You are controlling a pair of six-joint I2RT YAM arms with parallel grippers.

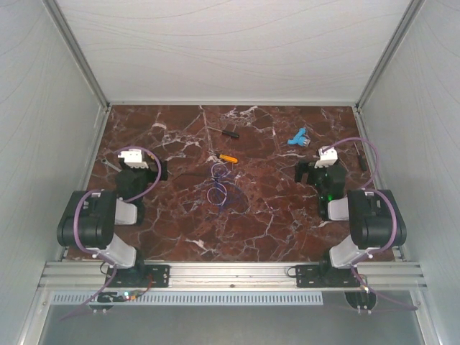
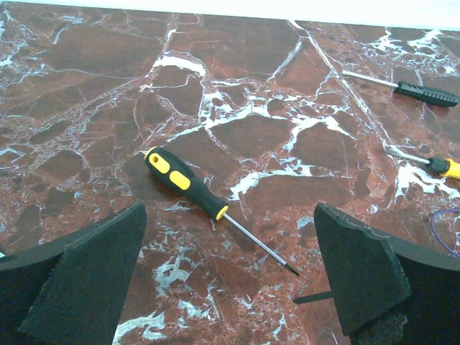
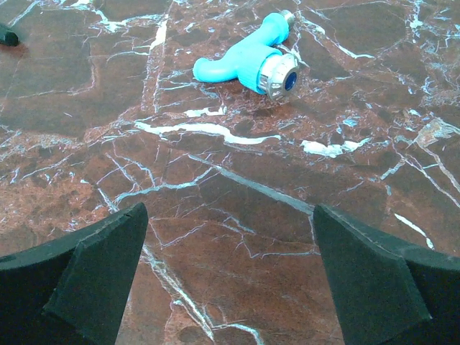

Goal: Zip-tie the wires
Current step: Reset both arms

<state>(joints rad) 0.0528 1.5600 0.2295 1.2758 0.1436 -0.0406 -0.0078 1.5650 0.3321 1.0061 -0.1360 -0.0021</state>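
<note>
The wires [image 1: 219,188] are a small bundle of thin blue-purple loops lying mid-table, between the two arms. One loop shows at the right edge of the left wrist view [image 2: 447,231]. My left gripper [image 1: 141,171] is open and empty to the left of the wires. In its own view [image 2: 230,215] the jaws stand wide apart with a screwdriver showing between them. My right gripper [image 1: 318,170] is open and empty to the right of the wires. Its own view [image 3: 228,208] shows only marble between the jaws. The wires are out of the right wrist view.
A yellow-and-black screwdriver [image 2: 185,181] lies just ahead of the left gripper. An orange-handled screwdriver [image 1: 227,157] and a black one [image 1: 228,132] lie beyond the wires. A turquoise tap [image 1: 297,136] lies ahead of the right gripper [image 3: 251,57]. White walls enclose the table.
</note>
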